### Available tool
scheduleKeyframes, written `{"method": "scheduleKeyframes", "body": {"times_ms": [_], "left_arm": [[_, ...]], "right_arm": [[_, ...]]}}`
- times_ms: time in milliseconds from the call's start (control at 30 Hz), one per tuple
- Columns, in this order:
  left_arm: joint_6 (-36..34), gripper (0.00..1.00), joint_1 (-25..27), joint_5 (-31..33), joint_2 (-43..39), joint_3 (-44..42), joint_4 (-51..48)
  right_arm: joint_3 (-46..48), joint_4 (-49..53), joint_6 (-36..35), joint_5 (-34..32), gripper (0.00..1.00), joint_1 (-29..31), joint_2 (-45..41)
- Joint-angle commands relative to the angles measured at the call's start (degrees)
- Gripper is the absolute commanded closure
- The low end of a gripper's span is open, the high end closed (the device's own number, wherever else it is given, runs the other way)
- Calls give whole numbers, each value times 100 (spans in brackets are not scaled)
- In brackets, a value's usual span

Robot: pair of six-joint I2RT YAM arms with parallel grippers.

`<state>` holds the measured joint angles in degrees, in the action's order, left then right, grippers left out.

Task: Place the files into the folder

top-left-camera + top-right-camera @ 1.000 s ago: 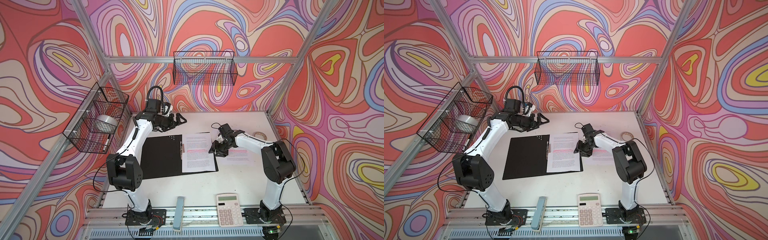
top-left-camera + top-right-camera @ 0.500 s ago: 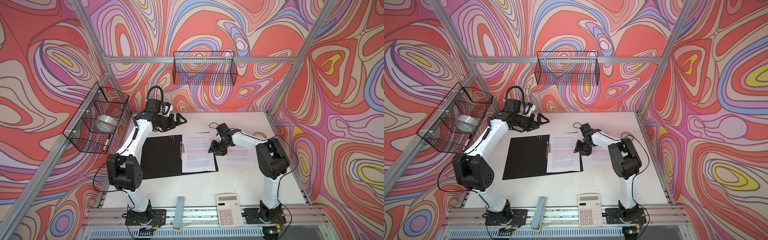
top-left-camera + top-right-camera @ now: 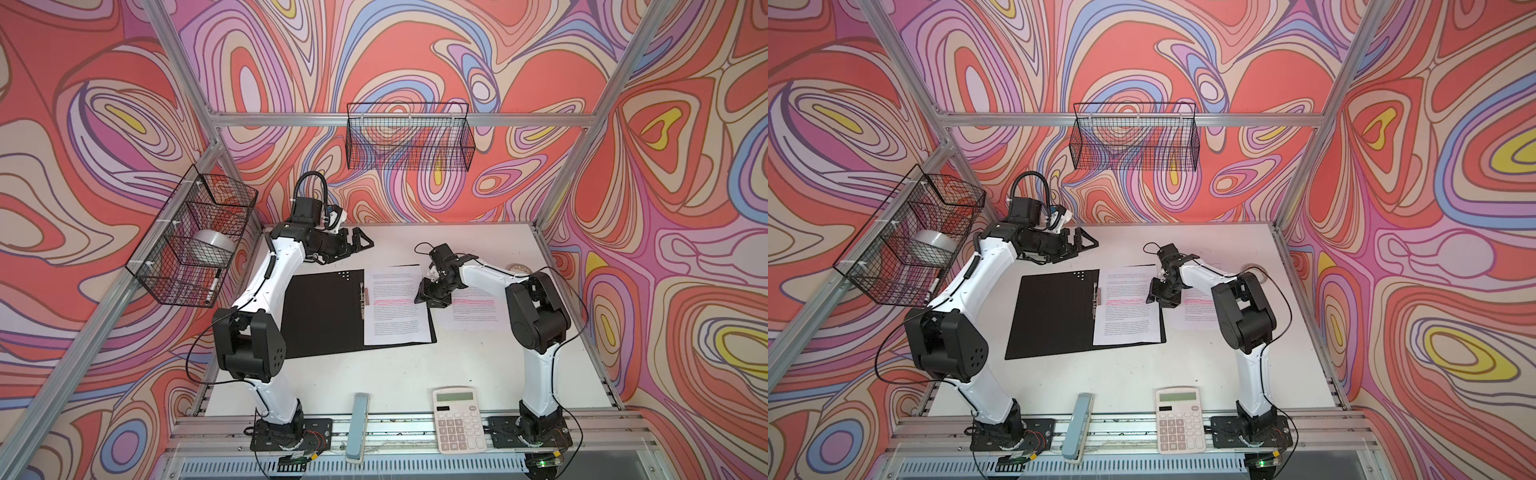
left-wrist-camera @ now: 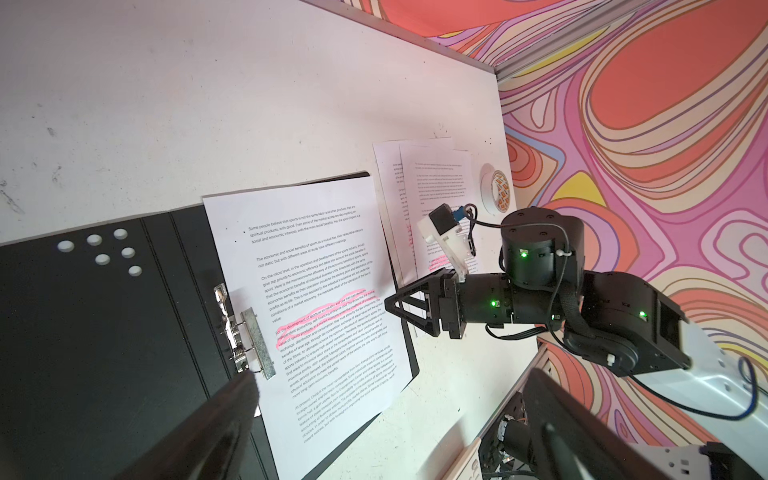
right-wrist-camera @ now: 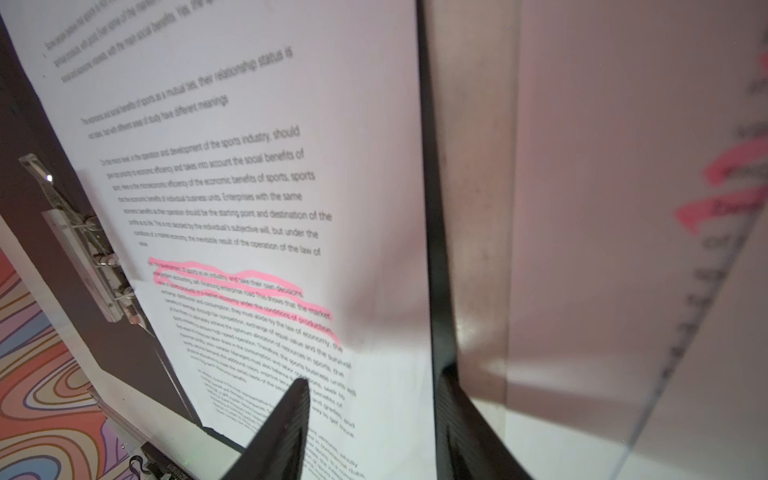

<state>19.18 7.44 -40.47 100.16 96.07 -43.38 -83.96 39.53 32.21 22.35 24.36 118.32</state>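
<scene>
Judging by how things lie, we are partway through the filing. The folder [image 3: 320, 316] lies open and flat on the table [image 3: 415, 374], black inside up. One printed sheet [image 3: 395, 307] with a pink marked line rests on the folder's right half, its inner edge at the metal clip [image 3: 365, 295] along the fold. We cannot tell whether the clip presses on that sheet or the sheet merely lies against it.

Just off the folder's right edge, the loose sheets [image 3: 478, 311] lie on the table. The left wrist view shows at least two of them, slightly fanned. Those are what is left to move, and we judge that the cover may want closing after that.

Our right gripper [image 3: 424, 299] sits low at the folder's right edge, between the filed sheet and the loose ones. Its fingers [image 5: 291, 415] stand partly apart, one over the filed page and the other beyond the folder's edge, and we see nothing pinched between them. Our left gripper [image 3: 359, 243] hovers beyond the folder's far edge, clear of all the paper, its fingers spread wide and empty.

The next pick, as we judge it, is a loose sheet beside the folder, and thin paper lying flat on a table gives the fingers little to catch.
</scene>
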Motion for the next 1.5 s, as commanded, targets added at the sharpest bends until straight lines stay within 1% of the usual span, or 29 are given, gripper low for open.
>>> {"method": "scheduleKeyframes", "body": {"times_ms": [0, 233, 333, 467, 633, 767, 800, 867, 1000, 1067, 1133, 1267, 1467], "left_arm": [[-126, 0, -43, -60, 69, 135, -179], [-134, 0, -41, -67, 118, 139, -180], [-126, 0, -41, -75, 133, 126, -180], [-150, 0, -41, -69, 146, 148, -196], [-266, 0, -41, -17, 153, 287, -328], [-326, 0, -41, -12, 101, 310, -365], [-342, 0, -35, -18, 76, 283, -373], [-394, 0, -25, -45, 5, 233, -369], [-638, 0, 74, -40, -131, 130, -447], [-822, 0, 173, -32, -178, 98, -546], [-1010, 0, 304, -3, -222, 79, -642], [-1274, 0, 626, 158, -319, -6, -728], [-1163, 0, 828, 136, -383, -160, -639]], "right_arm": [[-179, 108, -126, 28, 47, 25, 221], [-431, 186, -317, 171, 48, 18, 380], [-530, 299, -372, 104, 48, 23, 407], [-519, 411, -413, -335, 47, 30, 152], [-390, 414, -428, -1001, 44, 23, -546], [-131, 499, -295, -1839, 42, -6, -1207], [23, 512, -210, -2075, 41, -63, -1370], [387, 512, -45, -2284, 40, -305, -1637], [1384, 186, 304, -2180, 39, -1168, -2287], [1656, 217, 324, -2351, 37, -1471, -2480], [1851, 232, 310, -2384, 36, -1705, -2564], [2150, 183, 329, -2319, 35, -1919, -2491], [2473, 201, 385, -2539, 33, -1968, -2287]]}}
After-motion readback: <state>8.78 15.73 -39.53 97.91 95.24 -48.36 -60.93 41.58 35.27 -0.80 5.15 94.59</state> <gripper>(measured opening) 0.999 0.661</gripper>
